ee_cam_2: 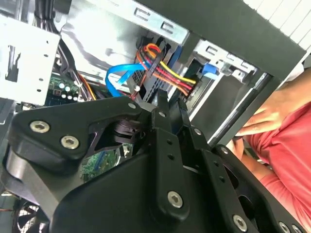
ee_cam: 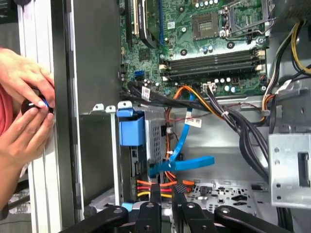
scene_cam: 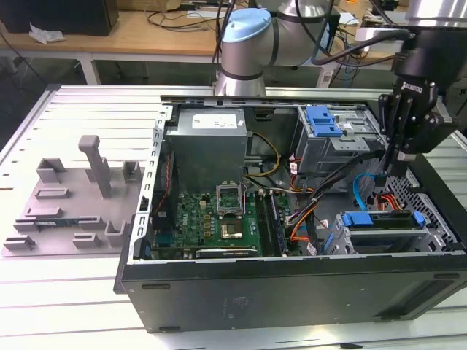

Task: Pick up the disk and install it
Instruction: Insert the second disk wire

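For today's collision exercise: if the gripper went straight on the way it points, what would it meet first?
Probably the bundle of red, orange and yellow power wires just ahead of the gripper, though depth is unclear.

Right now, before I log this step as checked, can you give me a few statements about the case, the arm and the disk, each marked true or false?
1. The computer case lies open with its circuit board showing. True.
2. The gripper hangs over the end of the case at the exterior view's left. False: it hangs over the end at the exterior view's right, by the drive bays.
3. The disk lies on the table outside the case. False: it sits inside the case in its blue frame, below the gripper.
4. In the first wrist view, a person's hands are at the case's edge. True.
5. A blue cable runs inside the case. True.
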`<state>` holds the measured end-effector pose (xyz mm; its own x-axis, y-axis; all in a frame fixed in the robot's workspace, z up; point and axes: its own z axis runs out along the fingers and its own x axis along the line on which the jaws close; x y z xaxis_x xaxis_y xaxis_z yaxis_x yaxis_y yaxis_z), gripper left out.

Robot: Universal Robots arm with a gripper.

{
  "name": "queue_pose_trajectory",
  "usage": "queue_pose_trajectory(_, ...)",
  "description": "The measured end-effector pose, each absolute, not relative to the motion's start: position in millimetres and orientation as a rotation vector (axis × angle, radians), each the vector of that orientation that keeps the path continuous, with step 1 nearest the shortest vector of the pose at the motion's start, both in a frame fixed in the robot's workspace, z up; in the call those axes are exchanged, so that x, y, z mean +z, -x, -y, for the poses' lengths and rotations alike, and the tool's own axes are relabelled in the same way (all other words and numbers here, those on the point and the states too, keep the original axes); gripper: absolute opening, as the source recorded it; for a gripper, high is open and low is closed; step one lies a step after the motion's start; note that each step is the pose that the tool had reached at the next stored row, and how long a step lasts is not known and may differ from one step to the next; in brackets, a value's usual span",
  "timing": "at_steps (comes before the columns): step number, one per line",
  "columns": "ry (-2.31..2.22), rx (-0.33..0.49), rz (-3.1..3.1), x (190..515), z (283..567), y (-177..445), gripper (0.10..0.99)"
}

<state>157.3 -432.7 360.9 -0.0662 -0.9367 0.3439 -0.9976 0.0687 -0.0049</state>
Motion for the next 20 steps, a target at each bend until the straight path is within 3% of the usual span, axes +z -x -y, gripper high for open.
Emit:
queue_pose_trajectory(13, -1.964, 0.357, 2.093, 366, 436, -160, 0.235)
queue_pose_trajectory(15, -1.966, 0.364, 2.096, 366, 436, -157, 0.31)
queue_pose_trajectory(20, -1.966, 0.375, 2.106, 366, 437, -149, 0.31)
